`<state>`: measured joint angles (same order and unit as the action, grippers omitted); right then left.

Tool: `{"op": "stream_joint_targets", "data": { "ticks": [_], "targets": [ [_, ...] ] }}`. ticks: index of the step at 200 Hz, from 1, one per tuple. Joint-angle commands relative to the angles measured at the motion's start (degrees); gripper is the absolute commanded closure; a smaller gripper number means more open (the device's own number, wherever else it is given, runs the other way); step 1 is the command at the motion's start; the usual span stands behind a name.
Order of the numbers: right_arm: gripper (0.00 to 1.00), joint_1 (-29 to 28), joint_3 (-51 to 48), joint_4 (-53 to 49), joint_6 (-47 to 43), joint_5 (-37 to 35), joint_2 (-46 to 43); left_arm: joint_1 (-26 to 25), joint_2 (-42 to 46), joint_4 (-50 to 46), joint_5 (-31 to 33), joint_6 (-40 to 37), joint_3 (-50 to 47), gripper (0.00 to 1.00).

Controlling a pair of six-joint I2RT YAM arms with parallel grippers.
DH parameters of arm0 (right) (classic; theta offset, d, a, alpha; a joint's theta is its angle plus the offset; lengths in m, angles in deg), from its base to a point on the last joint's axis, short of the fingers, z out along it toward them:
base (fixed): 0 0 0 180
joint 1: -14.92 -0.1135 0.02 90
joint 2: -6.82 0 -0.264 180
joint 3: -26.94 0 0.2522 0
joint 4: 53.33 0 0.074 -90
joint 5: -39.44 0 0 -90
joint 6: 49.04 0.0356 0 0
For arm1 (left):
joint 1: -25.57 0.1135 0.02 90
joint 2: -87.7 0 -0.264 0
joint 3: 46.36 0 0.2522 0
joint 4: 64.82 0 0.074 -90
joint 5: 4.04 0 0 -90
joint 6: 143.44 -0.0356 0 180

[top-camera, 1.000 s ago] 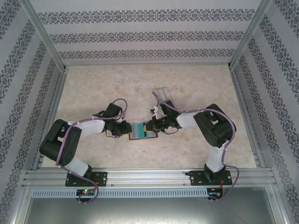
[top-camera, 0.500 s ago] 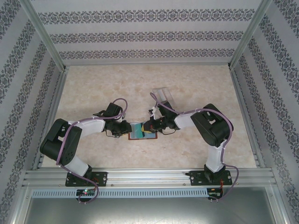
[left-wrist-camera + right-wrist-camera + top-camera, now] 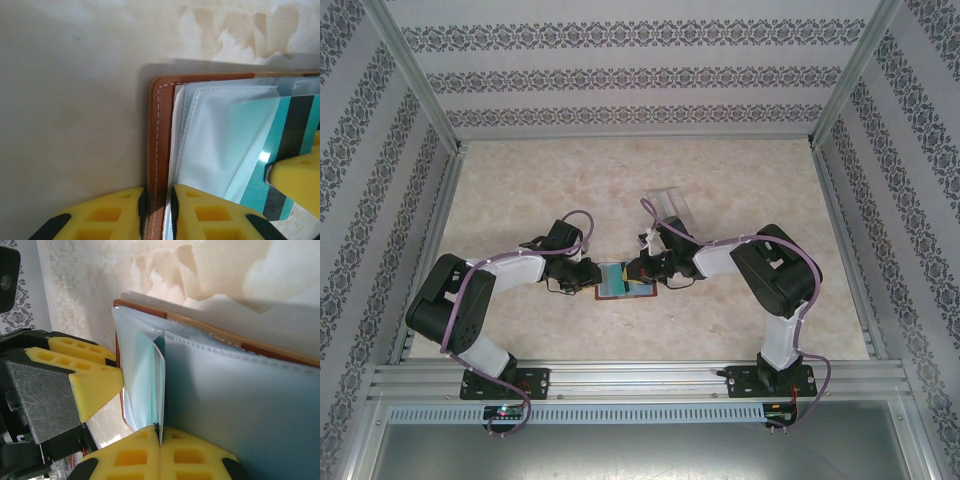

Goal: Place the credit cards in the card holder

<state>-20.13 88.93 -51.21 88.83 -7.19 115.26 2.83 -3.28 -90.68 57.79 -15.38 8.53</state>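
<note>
The reddish-brown card holder lies open on the table between both arms, its clear sleeves fanned up. My left gripper straddles the card holder's stitched brown edge. A teal credit card with a dark stripe lies at a slant, partly inside a sleeve. My right gripper is shut on that card's near edge. From above, the left gripper and right gripper face each other across the holder.
A clear plastic case lies just behind the right arm's wrist. Patterned walls and metal rails enclose the pale table on three sides. The left gripper's yellow fingers sit close to the left of the held card.
The right gripper has moved slightly left toward the left gripper, carrying the teal card further over the card holder. The left arm has held still.
</note>
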Motion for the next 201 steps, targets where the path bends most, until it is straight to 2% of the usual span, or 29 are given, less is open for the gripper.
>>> {"op": "stream_joint_targets", "data": {
  "ticks": [1, 31, 86, 143, 162, 201],
  "targets": [
    [1.0, -0.1, -1.3, 1.0, 0.4, -5.9, -0.4, -1.4, -3.9, 2.2, -0.6, -1.3, -0.5, 0.77],
    [1.0, 0.2, -2.4, 4.2, 2.9, -5.1, -0.1, -1.5, -3.9, 1.8, -0.1, -1.1, -0.7, 0.77],
    [0.99, 0.8, -3.6, 3.0, 1.0, -5.4, -1.3, -1.4, -3.7, 1.2, -0.1, -1.2, -0.7, 0.78],
    [0.99, -2.1, -3.1, 8.2, 4.8, -6.8, 0.6, -1.4, -5.1, -0.8, -0.6, -2.2, 1.7, 0.78],
    [0.95, -3.4, -3.4, 10.5, 6.5, -7.2, 1.4, -1.5, -4.8, 0.1, -0.9, -1.5, 1.3, 0.78],
    [0.9, -3.7, -2.9, 8.6, 5.9, -7.0, 2.0, -1.5, -4.5, 0.1, -0.6, -1.4, 0.8, 0.78]
  ]
}}
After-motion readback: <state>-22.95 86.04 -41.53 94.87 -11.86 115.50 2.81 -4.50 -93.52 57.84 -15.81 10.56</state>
